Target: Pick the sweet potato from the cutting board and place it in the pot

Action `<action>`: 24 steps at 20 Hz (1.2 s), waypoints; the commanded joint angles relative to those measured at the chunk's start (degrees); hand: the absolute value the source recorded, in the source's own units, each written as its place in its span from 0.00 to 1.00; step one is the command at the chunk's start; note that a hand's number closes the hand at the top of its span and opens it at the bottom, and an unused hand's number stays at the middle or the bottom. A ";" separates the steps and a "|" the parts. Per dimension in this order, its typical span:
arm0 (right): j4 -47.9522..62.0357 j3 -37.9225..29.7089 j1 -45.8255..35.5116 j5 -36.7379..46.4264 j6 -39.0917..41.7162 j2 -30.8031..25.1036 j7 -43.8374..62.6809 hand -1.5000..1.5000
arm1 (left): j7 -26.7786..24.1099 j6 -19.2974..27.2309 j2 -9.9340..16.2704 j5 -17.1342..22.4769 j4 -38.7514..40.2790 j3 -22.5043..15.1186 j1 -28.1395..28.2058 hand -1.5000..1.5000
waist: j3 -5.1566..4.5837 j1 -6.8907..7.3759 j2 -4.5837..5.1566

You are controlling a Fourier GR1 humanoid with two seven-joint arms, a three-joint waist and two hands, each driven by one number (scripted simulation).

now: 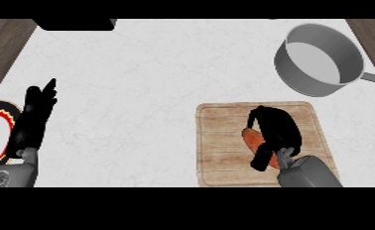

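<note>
**Desk:** What are you seeing under the right hand?

**Me:** My right hand is sitting over the cutting board, fingers curling down and round the sweet potato. The thumb is coming down on the near side of it, so I'm reading that as the hand closing on it.

**Desk:** How is the potato looking?

**Me:** It's showing as an orange, rounded lump, a bit reddish along the edge. Only its left side is peeking out from beneath the palm; the hand is covering the rest. It's lying on the board, towards the board's right half. Whether it's lifting off the wood, I can't tell.

**Desk:** And the pot?

**Me:** The pot is standing beyond the hand and a little to its right, well apart from the fingers and off the board. It's grey, with a pale inside, and its handle is pointing away to the right edge.

**Desk:** The other arm?

**Me:** My left hand is resting far off to the left of the working hand, near the edge of the view, fingers straight and pointing away from me, holding nothing. It's lying just beside a round plate with a red and yellow ring.

**Desk:** Anything past the pot?

**Me:** A dark block is sitting at the far left of the white counter.
</note>
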 commanded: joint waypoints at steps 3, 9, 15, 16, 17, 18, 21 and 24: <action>-4.19 -0.14 -0.29 5.13 -0.63 1.17 -0.15 1.00 | -0.17 0.04 -1.20 -1.49 -2.50 1.18 2.04 0.50 | 0.28 0.10 0.26; -7.94 -13.22 7.40 2.07 -5.22 -17.40 -12.93 1.00 | -1.24 -1.86 0.15 0.71 -1.00 3.67 2.61 0.50 | 0.37 -1.66 0.12; 3.67 -32.93 11.45 -6.13 -9.22 -31.54 -25.77 1.00 | -1.07 -0.35 0.38 0.47 -1.38 5.08 4.73 0.50 | 0.90 -5.05 -0.09; 4.94 -35.76 11.41 -7.65 -10.63 -33.50 -29.50 1.00 | -1.74 -0.51 -0.04 0.45 -0.89 4.77 5.33 0.50 | 0.84 -5.04 -0.08; 7.37 -38.95 11.77 -10.07 -12.09 -34.33 -33.10 1.00 | -1.02 -0.34 -0.79 0.46 -1.54 4.09 4.48 0.50 | 0.87 -4.95 -0.03; 8.27 -42.43 11.88 -13.31 -12.65 -34.93 -35.84 1.00 | -0.32 -0.76 0.64 0.74 -1.84 5.21 4.92 0.50 | 0.90 -5.10 -0.41; 11.28 -50.27 10.28 -19.13 -15.00 -38.26 -46.69 1.00 | -1.17 -0.06 -0.39 0.03 -1.39 4.40 4.28 0.50 | 0.79 -4.92 -0.34; 15.07 -57.22 7.96 -27.64 -14.38 -38.23 -55.67 1.00 | 0.74 -1.07 -0.43 0.45 -2.18 3.63 2.88 0.50 | 0.75 -3.80 -0.31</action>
